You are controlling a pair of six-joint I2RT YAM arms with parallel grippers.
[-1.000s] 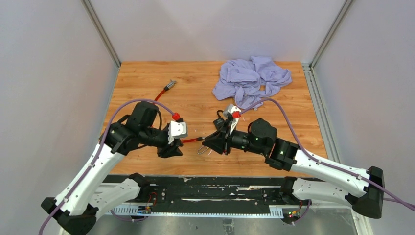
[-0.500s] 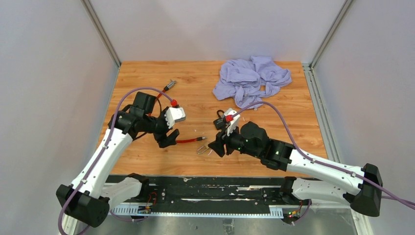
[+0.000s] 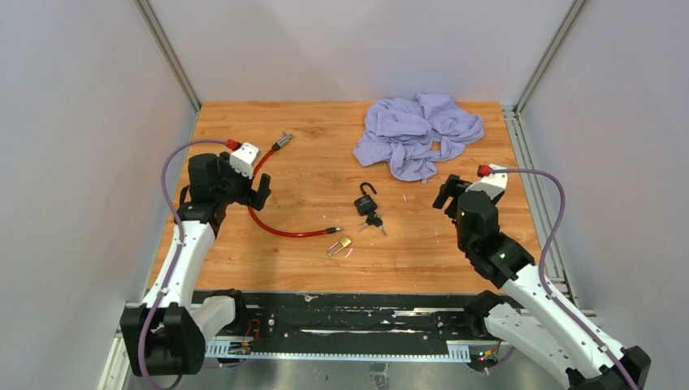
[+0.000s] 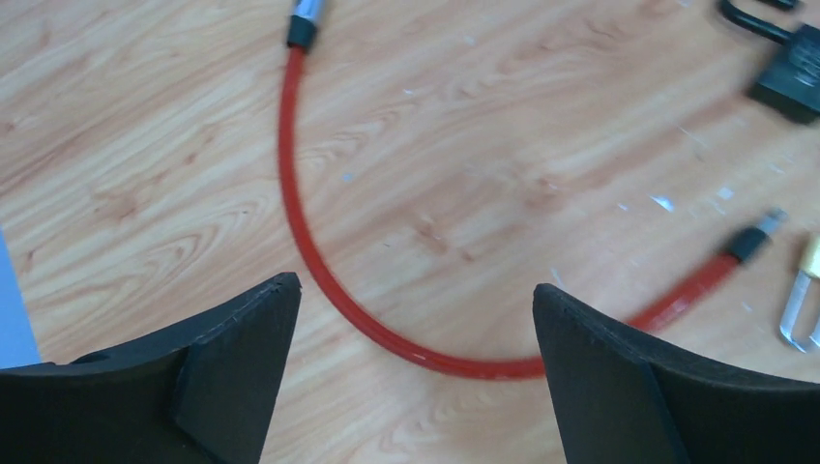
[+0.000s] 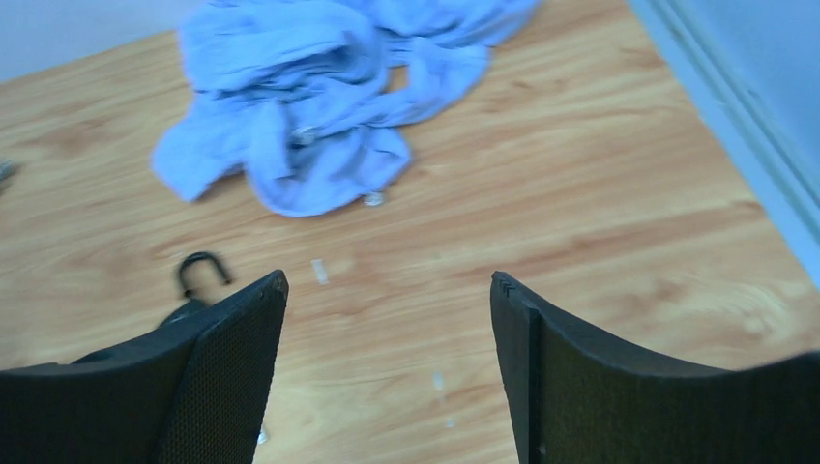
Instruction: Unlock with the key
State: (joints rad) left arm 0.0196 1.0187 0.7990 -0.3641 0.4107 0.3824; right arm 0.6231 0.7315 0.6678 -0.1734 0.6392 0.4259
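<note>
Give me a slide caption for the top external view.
Open, empty left gripper and right gripper flank black padlock, shackle open, keys at its base, beside red cable.

We saw a black padlock (image 3: 365,204) on a table (image 3: 309,154) of warm orange-brown wood with wavy grain. Just ahead of the left gripper (image 4: 414,319), whose fingers (image 4: 232,358) were matte black, curved a glossy red cable (image 4: 319,280) with silver-and-black ends. Further to its right lay a brass-yellow lock (image 3: 342,243). Ahead of the right gripper (image 5: 387,290) sat a pale lavender cloth (image 5: 309,106). The arms (image 3: 175,268) were white with black joints, their leads (image 3: 552,219) purple.
</note>
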